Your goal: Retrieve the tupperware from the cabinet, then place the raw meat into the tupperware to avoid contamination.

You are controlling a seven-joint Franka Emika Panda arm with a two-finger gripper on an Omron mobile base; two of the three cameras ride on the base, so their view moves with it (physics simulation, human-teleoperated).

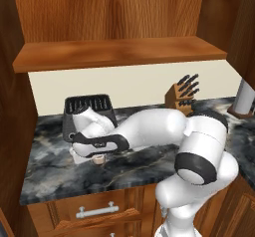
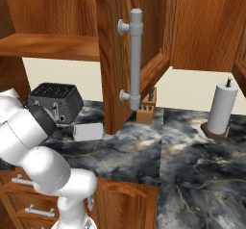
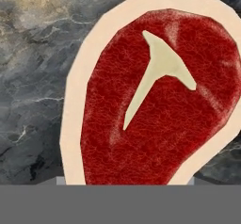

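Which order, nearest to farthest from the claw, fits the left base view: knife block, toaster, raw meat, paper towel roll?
1. raw meat, directly under the claw
2. toaster, just behind
3. knife block, back right
4. paper towel roll, far right edge

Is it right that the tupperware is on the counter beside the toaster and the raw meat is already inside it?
Not quite. The tupperware is on the counter beside the toaster, as the right base view shows, but it holds nothing. The raw meat lies on the bare dark marble counter, as the hand view shows.
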